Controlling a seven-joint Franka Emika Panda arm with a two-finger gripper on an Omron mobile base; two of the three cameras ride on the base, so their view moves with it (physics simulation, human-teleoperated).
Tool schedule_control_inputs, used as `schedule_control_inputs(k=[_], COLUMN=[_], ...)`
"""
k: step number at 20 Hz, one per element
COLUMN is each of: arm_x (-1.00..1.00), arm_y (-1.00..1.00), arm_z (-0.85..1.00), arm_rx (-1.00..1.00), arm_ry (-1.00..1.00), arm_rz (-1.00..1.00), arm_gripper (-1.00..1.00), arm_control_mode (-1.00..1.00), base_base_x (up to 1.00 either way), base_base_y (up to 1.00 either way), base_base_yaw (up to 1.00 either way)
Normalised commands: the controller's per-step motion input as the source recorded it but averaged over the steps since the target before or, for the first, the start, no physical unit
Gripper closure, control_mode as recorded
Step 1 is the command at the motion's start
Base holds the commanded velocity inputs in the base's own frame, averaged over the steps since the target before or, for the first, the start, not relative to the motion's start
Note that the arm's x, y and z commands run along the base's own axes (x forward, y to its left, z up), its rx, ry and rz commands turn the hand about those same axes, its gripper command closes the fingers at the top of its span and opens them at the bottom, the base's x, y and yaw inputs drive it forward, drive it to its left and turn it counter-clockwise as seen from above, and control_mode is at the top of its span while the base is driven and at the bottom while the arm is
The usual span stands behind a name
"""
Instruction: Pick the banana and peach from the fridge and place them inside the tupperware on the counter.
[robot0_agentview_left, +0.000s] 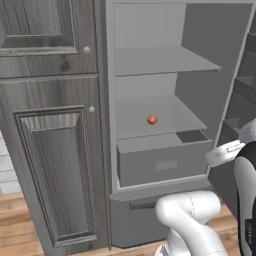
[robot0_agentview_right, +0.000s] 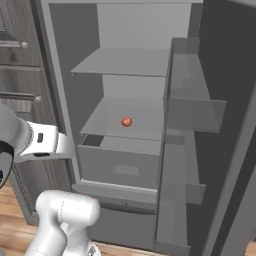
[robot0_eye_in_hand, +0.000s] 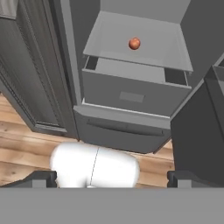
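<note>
The grey fridge (robot0_agentview_left: 200, 75) (robot0_agentview_right: 130, 30) stands open. A small round red-orange peach (robot0_agentview_left: 152, 119) (robot0_agentview_right: 126, 121) (robot0_eye_in_hand: 134, 43) sits alone on its middle shelf, just above the pull-out drawer (robot0_eye_in_hand: 131, 94). My gripper (robot0_eye_in_hand: 111, 178) hangs well back from the fridge and above the floor. It looks down and forward at the drawer front, with its two dark fingertips (robot0_eye_in_hand: 43, 177) far apart, open and empty. The banana, the tupperware and the counter are out of view.
Tall dark wood-grain cabinet doors (robot0_agentview_left: 50, 150) stand directly left of the fridge. The open fridge door with its racks (robot0_agentview_right: 190, 110) juts out on the right. The drawer (robot0_agentview_left: 160, 162) sticks out slightly past the shelves. Wooden floor (robot0_eye_in_hand: 26, 144) lies below.
</note>
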Motion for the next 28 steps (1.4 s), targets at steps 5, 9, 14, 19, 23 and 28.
schedule_control_inputs(k=[5,9,14,19,23,28], arm_x=[0.0,0.54,0.73,0.67,0.59,0.53], arm_y=[0.0,-0.17,-0.15,-0.07,0.0,0.0], arm_z=[0.0,-0.25,-0.28,-0.26,-0.3,-0.27], arm_rx=[0.0,0.0,0.0,0.0,0.0,0.0], arm_ry=[0.0,0.0,-0.01,0.0,0.0,0.0], arm_rz=[0.0,0.0,0.0,0.0,0.0,0.0], arm_gripper=[-1.0,-1.0,-1.0,-1.0,-1.0,-1.0], arm_control_mode=[1.0,-1.0,-1.0,-1.0,-1.0,-1.0], base_base_x=[0.37,0.0,0.0,0.0,0.0,0.0], base_base_y=[-0.19,0.0,0.0,0.0,0.0,0.0], base_base_yaw=[0.0,0.0,0.0,0.0,0.0,0.0])
